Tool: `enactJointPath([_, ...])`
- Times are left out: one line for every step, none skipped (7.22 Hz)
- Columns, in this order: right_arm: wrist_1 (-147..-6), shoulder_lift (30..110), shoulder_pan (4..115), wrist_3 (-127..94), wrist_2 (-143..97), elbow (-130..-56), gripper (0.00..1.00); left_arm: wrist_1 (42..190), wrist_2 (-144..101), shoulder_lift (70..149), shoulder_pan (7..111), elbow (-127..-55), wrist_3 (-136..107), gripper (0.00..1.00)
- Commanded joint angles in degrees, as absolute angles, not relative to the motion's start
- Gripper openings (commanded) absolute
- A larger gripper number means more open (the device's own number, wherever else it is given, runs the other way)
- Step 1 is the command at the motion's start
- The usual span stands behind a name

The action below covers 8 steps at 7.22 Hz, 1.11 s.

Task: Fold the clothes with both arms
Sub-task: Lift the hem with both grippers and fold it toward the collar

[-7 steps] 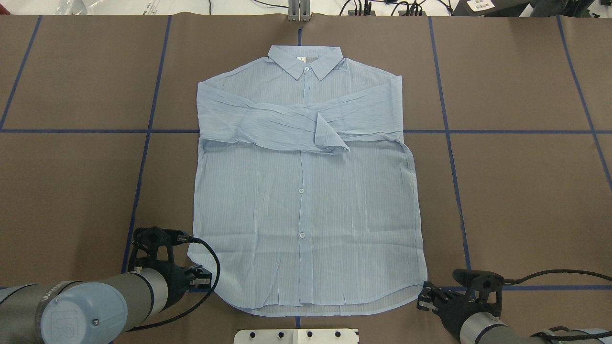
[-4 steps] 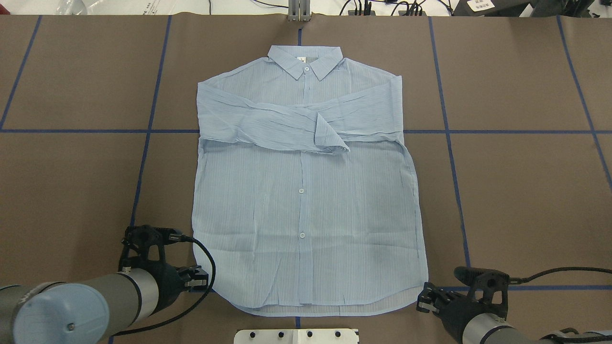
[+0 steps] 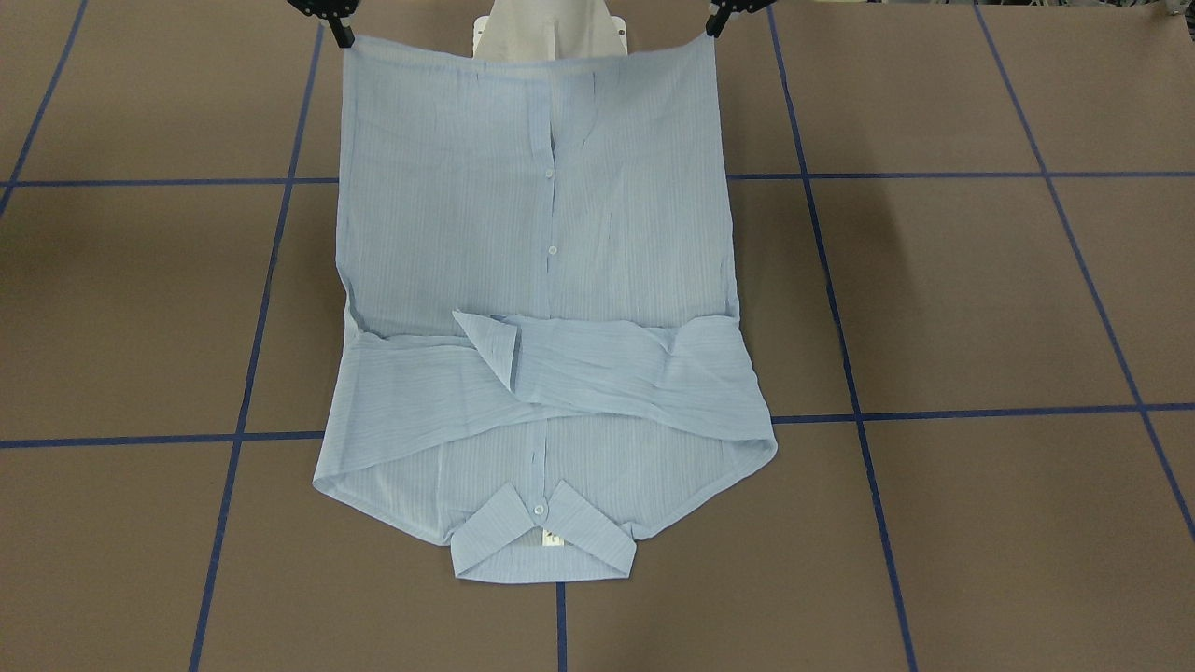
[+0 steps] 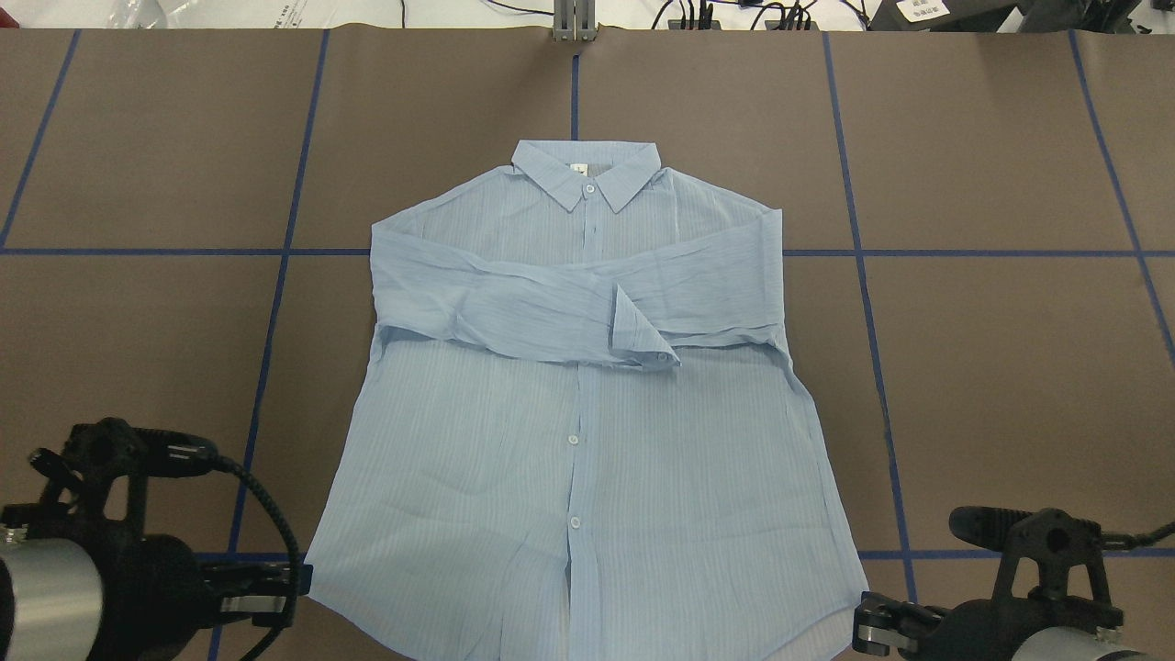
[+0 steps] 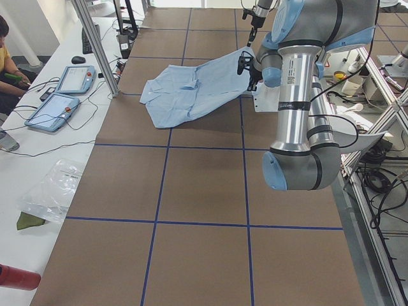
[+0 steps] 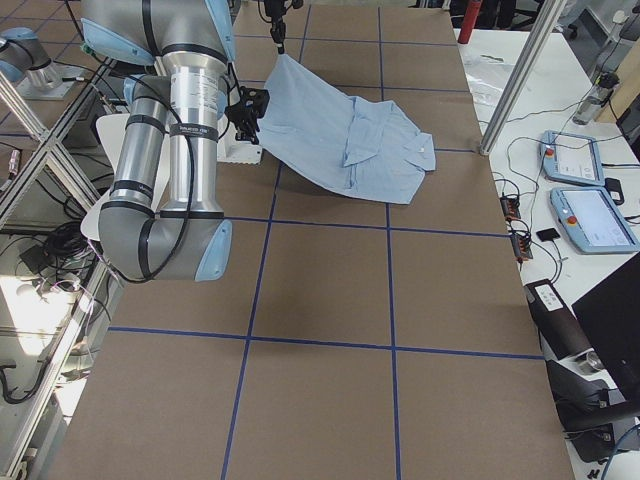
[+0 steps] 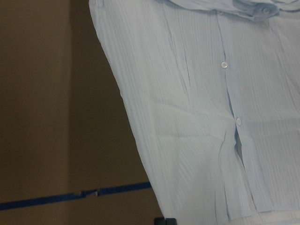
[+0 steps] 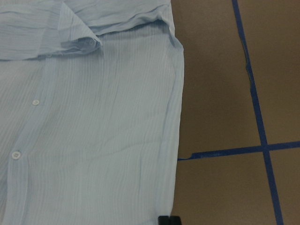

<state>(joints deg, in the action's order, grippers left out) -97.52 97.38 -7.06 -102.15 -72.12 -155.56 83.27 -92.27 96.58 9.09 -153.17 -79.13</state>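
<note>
The pale-blue striped shirt (image 4: 578, 441) lies front up with its collar (image 4: 586, 174) far from me and both sleeves folded across the chest. Its hem end is lifted off the table and stretched between my two grippers. My left gripper (image 4: 275, 588) is shut on the left hem corner, on the right of the front-facing view (image 3: 714, 26). My right gripper (image 4: 867, 626) is shut on the right hem corner, on the left of that view (image 3: 341, 35). The left wrist view shows the button placket (image 7: 225, 93) and the right wrist view a sleeve cuff (image 8: 79, 44).
The brown table cover (image 4: 1010, 367) has a grid of blue tape lines. My white base plate (image 3: 551, 33) sits behind the raised hem. A metal post (image 4: 574, 23) stands at the far edge. Tablets (image 5: 54, 108) and an operator are at a side table.
Both grippers have moved back towards my base and up, with the hem corners in them. The shirt has slid towards me and its hem has come off the table.
</note>
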Motion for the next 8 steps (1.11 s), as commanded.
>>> enactJointPath([-102.5, 93.8, 0.1, -101.2, -77.8, -157.2, 0.0, 69.8, -97.4, 109.6, 16.1, -152.5, -70.9, 0.0])
enactJointPath([-104.2, 88.1, 5.3, -98.2, -79.0, -155.7, 0.0, 69.4, -96.9, 112.9, 21.0, -145.3, -65.6, 0.0])
enactJointPath([-106.7, 81.6, 9.5, -94.7, -79.7, -152.0, 0.0, 69.9, -96.4, 114.9, 26.3, -139.5, -59.8, 0.0])
enactJointPath([-107.0, 76.4, 16.0, -93.8, -80.9, -146.8, 0.0, 72.7, -96.4, 116.1, 31.3, -135.0, -56.7, 0.0])
enactJointPath([-106.9, 73.4, 22.0, -91.0, -83.8, -143.5, 0.0, 77.6, -96.3, 116.2, 34.5, -130.9, -56.7, 0.0])
enactJointPath([-106.4, 71.0, 26.8, -90.4, -84.5, -140.1, 0.0, 81.7, -96.3, 116.5, 37.1, -126.5, -56.6, 0.0])
enactJointPath([-106.1, 69.4, 30.7, -90.2, -85.4, -136.8, 0.0, 84.6, -95.5, 118.6, 38.7, -122.0, -56.3, 0.0])
enactJointPath([-105.5, 65.8, 33.5, -88.8, -85.4, -131.6, 0.0, 87.1, -93.0, 119.9, 39.4, -118.4, -56.3, 0.0])
